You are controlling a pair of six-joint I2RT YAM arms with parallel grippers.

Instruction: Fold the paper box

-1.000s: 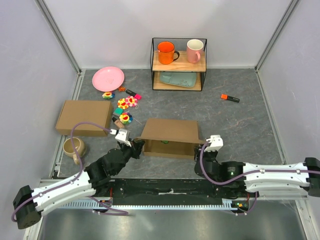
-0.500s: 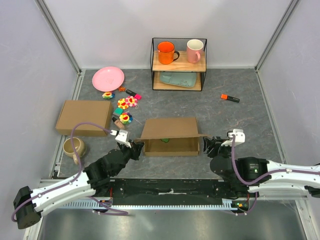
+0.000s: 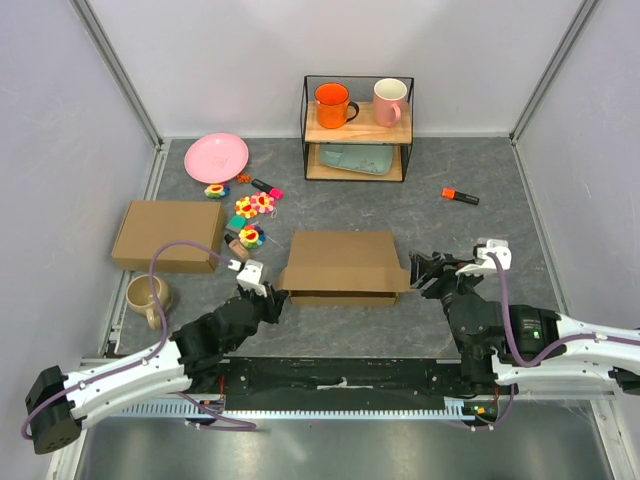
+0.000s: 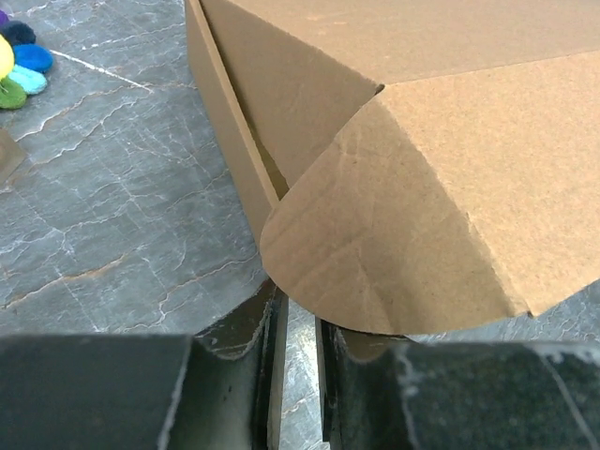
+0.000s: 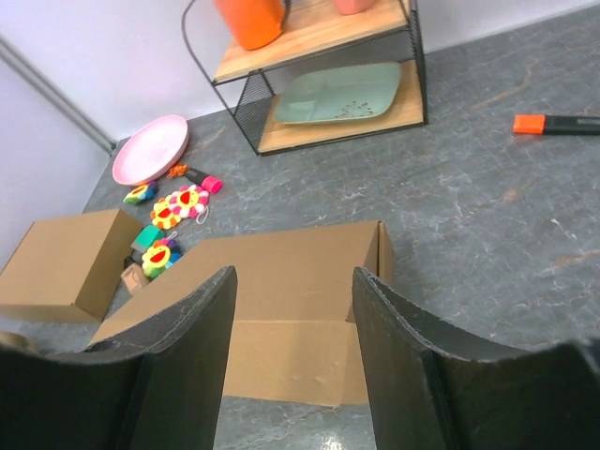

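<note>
The paper box point(image 3: 340, 262) is a shallow brown cardboard mailer in the middle of the table, its lid lowered over the body but still ajar at the front. My left gripper point(image 3: 271, 296) sits low at the box's front left corner. In the left wrist view a rounded side flap point(image 4: 394, 253) of the box hangs just over the left gripper point(image 4: 298, 317), whose fingers stand a narrow gap apart with only table showing between them. My right gripper point(image 3: 422, 272) hovers off the box's right end. In the right wrist view the right gripper point(image 5: 292, 281) is wide open and holds nothing, with the box point(image 5: 281, 309) ahead of it.
A second, closed cardboard box point(image 3: 168, 235) lies at the left, a beige mug point(image 3: 148, 295) in front of it. A pink plate point(image 3: 216, 157) and flower toys point(image 3: 252, 212) are behind. A wire shelf point(image 3: 358, 128) with mugs stands at the back. An orange marker point(image 3: 460, 196) lies at right.
The box's lid has dropped further but is still slightly raised. My right gripper has pulled back to the right and opened wide. The left jaws have parted slightly.
</note>
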